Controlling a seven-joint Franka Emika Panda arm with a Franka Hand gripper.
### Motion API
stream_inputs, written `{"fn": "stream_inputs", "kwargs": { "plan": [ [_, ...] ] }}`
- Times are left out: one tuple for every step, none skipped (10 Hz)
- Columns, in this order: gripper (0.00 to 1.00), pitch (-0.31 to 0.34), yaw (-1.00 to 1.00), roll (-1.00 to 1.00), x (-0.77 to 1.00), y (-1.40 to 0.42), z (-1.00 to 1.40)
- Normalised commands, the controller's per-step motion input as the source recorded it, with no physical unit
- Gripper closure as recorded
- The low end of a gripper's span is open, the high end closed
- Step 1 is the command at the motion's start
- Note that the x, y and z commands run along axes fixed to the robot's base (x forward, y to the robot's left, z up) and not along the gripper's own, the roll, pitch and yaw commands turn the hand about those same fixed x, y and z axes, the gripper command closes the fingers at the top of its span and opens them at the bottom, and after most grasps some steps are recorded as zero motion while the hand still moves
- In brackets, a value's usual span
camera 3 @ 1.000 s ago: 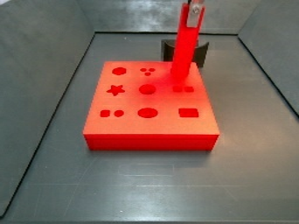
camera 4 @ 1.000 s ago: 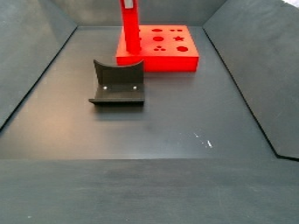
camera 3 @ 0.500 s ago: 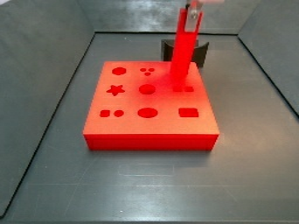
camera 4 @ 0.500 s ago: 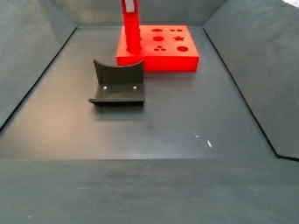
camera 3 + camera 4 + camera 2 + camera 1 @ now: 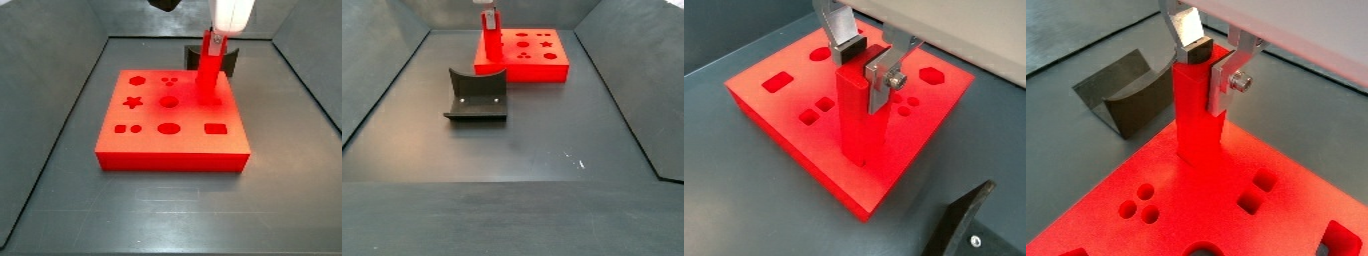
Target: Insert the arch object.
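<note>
A tall red pole [image 5: 210,70] stands upright on the flat red board [image 5: 174,140] with shaped holes, at its far right part. My gripper [image 5: 215,33] is at the pole's top, with one finger on each side, shut on it. Both wrist views show the gripper [image 5: 1209,70] [image 5: 862,72] astride the pole [image 5: 1200,120] [image 5: 858,120], the dark pad of one finger against its top edge. The board [image 5: 1173,210] [image 5: 778,105] lies below. The pole [image 5: 489,40] and gripper [image 5: 489,6] also show in a side view. The arch object is in view.
The dark fixture [image 5: 476,95] stands on the grey floor beside the board [image 5: 543,68]; it also shows behind the pole [image 5: 231,62] and in both wrist views [image 5: 1126,90] [image 5: 971,215]. Grey walls enclose the floor on several sides.
My gripper has come down into the side views, and the pole's top now sits lower. The board and the fixture have not moved.
</note>
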Motion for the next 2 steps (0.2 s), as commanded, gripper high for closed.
{"fn": "stream_inputs", "kwargs": {
  "plan": [
    [1.0, 0.0, 0.0, 0.0, 0.0, 0.0, -0.03],
    [1.0, 0.0, 0.0, 0.0, 0.0, 0.0, 0.0]
  ]
}}
